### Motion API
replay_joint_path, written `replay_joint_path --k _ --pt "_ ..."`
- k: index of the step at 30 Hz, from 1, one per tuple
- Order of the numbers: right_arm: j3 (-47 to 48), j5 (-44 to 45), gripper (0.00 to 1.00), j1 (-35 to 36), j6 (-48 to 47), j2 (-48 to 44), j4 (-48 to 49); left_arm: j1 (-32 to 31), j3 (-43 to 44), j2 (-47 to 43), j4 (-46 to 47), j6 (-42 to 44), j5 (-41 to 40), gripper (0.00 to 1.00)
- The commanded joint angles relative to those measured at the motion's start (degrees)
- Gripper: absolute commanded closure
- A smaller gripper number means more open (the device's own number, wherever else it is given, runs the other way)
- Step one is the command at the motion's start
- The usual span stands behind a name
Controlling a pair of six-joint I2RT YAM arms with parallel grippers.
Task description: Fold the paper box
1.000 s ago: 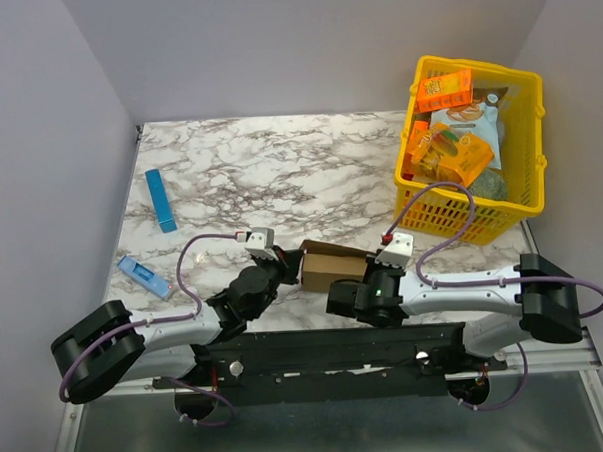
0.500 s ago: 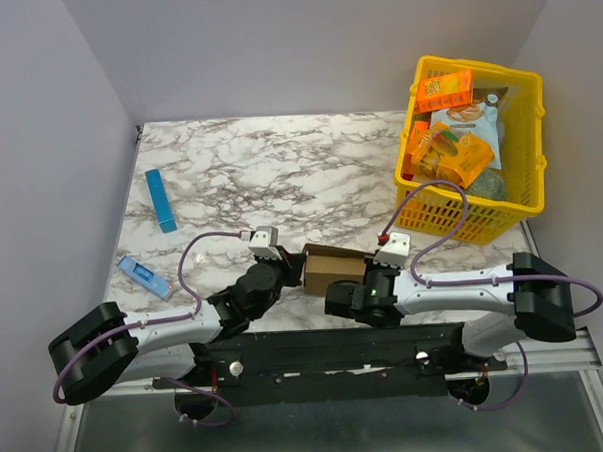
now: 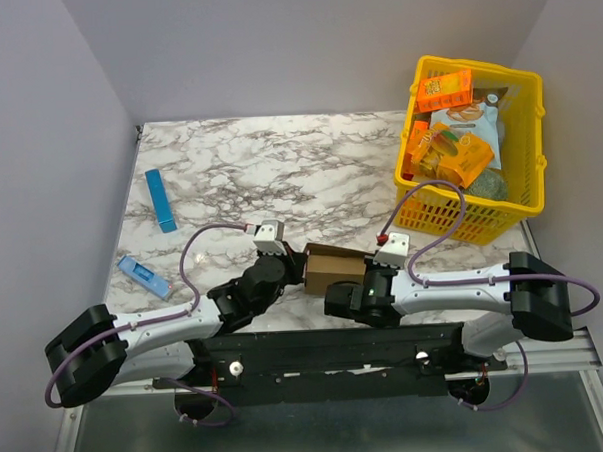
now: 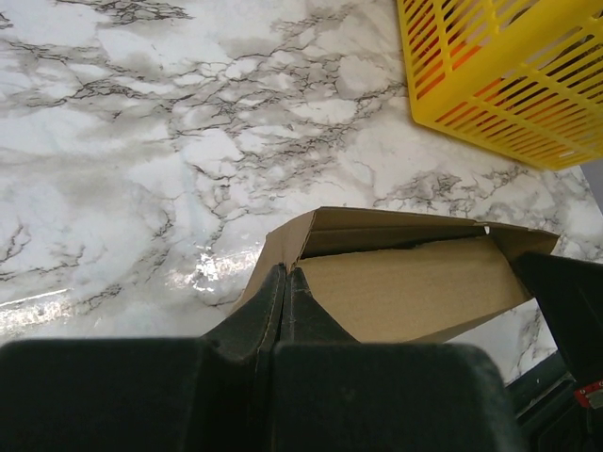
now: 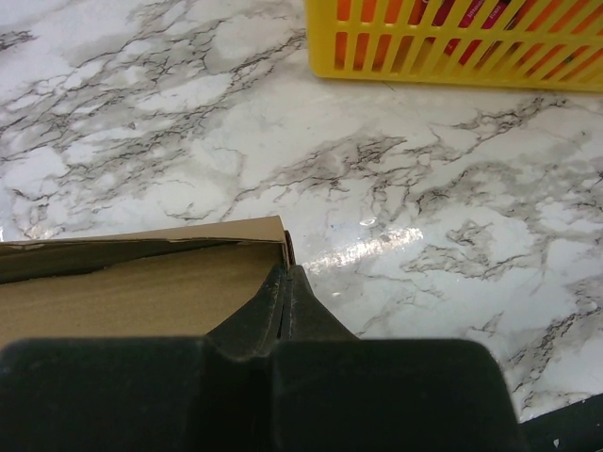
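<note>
The paper box is a plain brown carton lying near the table's front edge, between my two arms. My left gripper is at its left end, and in the left wrist view the left gripper is shut on the thin left wall of the paper box. My right gripper is at the right end; in the right wrist view the right gripper is pinched shut on the right wall of the paper box. The box's open top shows a dark gap under a raised flap.
A yellow basket with orange snack boxes stands at the back right, and its side shows as basket and basket. A slim blue bar and a small blue packet lie at the left.
My left wrist has moved a little right toward the box, pushing its left end slightly inward. The right arm has edged left. Both grips are unchanged.
</note>
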Motion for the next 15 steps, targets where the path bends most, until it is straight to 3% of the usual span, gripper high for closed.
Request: replay_joint_path --k 1,15 --pt "0.24 -4.21 1.00 0.47 2.93 1.40 -0.23 -0.99 2.65 -1.17 -6.26 -1.73 1.77 1.00" --pt "0.94 -3.94 1.00 0.83 3.72 2.19 -1.46 0.51 7.66 -1.00 -11.71 -2.43 6.34 1.00"
